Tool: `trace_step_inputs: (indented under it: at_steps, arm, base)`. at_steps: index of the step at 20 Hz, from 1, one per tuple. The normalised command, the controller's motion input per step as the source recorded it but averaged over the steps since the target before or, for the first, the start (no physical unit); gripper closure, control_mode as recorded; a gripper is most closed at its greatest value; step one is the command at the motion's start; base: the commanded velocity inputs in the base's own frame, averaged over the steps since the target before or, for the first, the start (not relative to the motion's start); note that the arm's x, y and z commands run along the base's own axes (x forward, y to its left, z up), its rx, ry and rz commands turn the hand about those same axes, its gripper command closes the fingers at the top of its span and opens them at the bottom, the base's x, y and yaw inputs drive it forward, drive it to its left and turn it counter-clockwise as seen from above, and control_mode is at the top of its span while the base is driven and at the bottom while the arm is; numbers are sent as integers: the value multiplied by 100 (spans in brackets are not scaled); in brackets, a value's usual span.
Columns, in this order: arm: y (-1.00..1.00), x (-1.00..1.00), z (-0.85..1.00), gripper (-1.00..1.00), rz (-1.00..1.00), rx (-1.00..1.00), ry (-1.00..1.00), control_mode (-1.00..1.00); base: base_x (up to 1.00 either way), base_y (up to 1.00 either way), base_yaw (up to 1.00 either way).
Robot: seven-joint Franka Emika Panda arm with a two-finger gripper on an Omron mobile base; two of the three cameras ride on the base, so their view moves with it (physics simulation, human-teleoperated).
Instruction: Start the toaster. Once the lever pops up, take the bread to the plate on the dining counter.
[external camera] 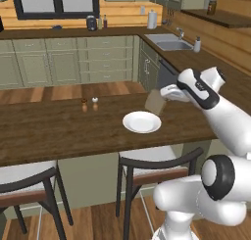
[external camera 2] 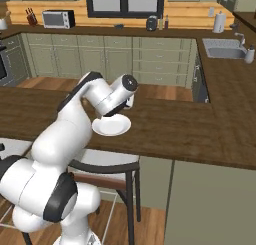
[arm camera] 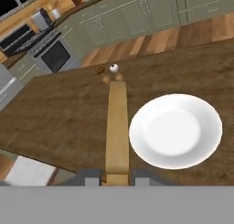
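While the dining surface [external camera: 63, 131] stretches bare across most of the left base view, two small shakers [external camera: 89, 104] stand at about ten o'clock from the plate [external camera: 141, 122], well apart from it and out of the way of the drop. The plate lies flat on the wood near the front edge, with nothing on it, so the delivery is not yet done. Just beside it, at about one o'clock, the bread [external camera: 156, 102] hangs on edge above the surface, pinched at its upper end by the hand [external camera: 169, 94], whose jaws stand narrow on the slice.

In the hand view the slice [arm camera: 117, 127] runs as a thin upright strip from between the fingertips [arm camera: 92, 177] toward twelve o'clock, and the plate [arm camera: 176, 130] sits at about three o'clock of it, close but not under it. The edge-on hold suits a slice drawn from a toaster slot. My judgement is that the carry is nearly over: the hand needs to shift sideways over the plate, lower, and let go. A release from here would probably drop the bread on the wood or on the rim.
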Motion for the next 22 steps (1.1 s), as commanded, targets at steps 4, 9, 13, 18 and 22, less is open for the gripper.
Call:
trace_step_inputs:
  at_steps: [4,9,13,18,22]
  arm:
    - [0,31,-22,100,-17,5,23,-100]
    - [0,39,-35,100,-15,9,16,-100]
    - [0,47,-32,100,-11,13,6,-100]
    - [0,40,-30,100,-7,14,4,-100]
    - [0,29,-23,100,-5,9,9,-100]
  base:
    - [0,0,0]
    - [0,0,0]
    - [0,0,0]
    - [0,0,0]
    - [0,0,0]
